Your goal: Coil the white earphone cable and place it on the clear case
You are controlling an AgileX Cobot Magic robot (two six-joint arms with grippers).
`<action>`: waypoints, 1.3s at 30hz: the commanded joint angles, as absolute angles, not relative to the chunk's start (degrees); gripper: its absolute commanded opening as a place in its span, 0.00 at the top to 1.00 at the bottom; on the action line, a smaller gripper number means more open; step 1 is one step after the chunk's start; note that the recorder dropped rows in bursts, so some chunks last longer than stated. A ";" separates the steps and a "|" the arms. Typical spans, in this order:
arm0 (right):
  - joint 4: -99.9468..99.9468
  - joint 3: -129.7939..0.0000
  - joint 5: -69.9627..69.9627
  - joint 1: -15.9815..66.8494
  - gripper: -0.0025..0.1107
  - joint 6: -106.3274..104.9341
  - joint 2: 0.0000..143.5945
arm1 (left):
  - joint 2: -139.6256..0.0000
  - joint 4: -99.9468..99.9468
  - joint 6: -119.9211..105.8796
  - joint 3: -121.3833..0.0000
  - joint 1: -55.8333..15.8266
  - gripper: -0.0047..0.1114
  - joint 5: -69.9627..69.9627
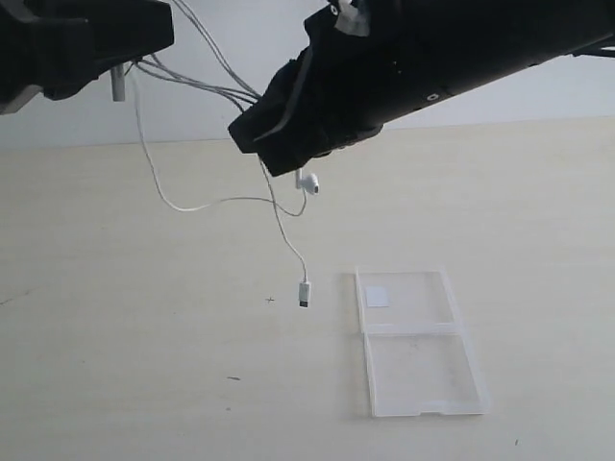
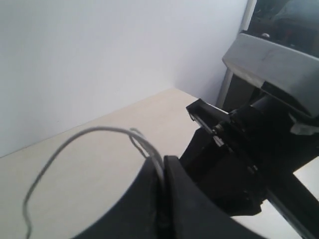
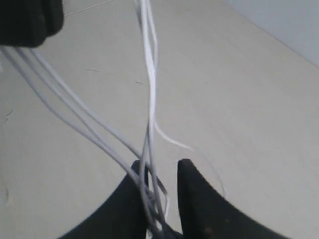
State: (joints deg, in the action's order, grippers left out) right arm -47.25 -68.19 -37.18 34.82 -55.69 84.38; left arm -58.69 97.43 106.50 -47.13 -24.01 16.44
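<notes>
Bright, even light, barely any shadow; wrist views soft, the white earphone cable (image 3: pixel 149 84) blurred up close

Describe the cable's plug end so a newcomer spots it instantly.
Find the clear case lying open on the table. Just left of its sticker half, the white earphone cable hangs down and ends in the plug. Unlike the rounded earbud higher up, it is a small rectangular block.

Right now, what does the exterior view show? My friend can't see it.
The left arm and right arm, both black, hold a white cable stretched in the air between them. An earbud and plug dangle above the table, near an open clear case.
</notes>
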 commanded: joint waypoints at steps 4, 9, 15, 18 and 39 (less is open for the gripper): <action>-45.04 -68.37 -36.42 34.64 0.98 -53.97 83.93 | -58.57 96.65 107.02 -47.12 -23.93 0.96 15.68; -48.31 -68.37 -36.76 34.64 0.98 -55.13 84.28 | -58.57 94.84 107.02 -47.23 -23.93 0.96 19.24; -56.33 -68.37 -42.03 34.64 0.85 -63.71 85.64 | -58.57 94.73 106.89 -47.23 -23.93 0.96 19.13; -58.77 -68.37 -42.77 34.64 0.64 -64.52 85.90 | -58.57 94.83 106.89 -47.23 -23.93 0.96 18.08; -73.04 -68.37 -40.71 34.64 0.30 -71.09 88.84 | -58.57 94.72 104.83 -47.31 -23.93 0.96 18.76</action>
